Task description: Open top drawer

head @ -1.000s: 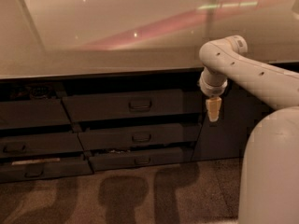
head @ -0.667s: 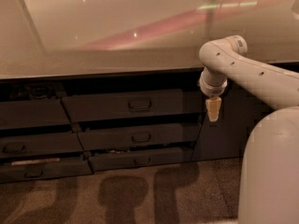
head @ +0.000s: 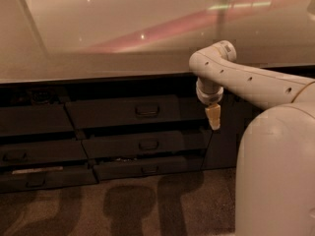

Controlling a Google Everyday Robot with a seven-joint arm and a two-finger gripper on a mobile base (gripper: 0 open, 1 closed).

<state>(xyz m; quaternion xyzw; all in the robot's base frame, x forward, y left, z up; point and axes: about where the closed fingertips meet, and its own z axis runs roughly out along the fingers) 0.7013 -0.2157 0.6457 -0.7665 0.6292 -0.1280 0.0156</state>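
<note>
Camera view, the only one.

- Countertop: pale and glossy, with a pink streak of reflection across it. It runs the full width above the dark cabinet.
- Top drawer: directly under the counter edge, in the middle column, and the widest front there. Its loop handle sits centred on it. The front looks shut, level with the neighbouring front on the left. Front and handle sit in the same spot as a second ago.
- Two slimmer drawers are stacked below it, the middle drawer and the bottom drawer. Both are unchanged.
- Arm: white, reaching in from the right with its bend near the counter edge. It has shifted left since the earlier frames, so the bend now stands nearer the drawer column.
- Gripper: pale yellow, hanging straight down from the wrist. It is in front of the dark panel, just beyond the top drawer's right end and about level with that front. It has moved left with the arm and kept its height. It is well apart from the handle and touches nothing that shows. I cannot tell whether it is released or clenched.
- Robot body: a large white mass in the lower right, as before.
- Carpet: brown, with dark shadows in front of the drawers.
</note>
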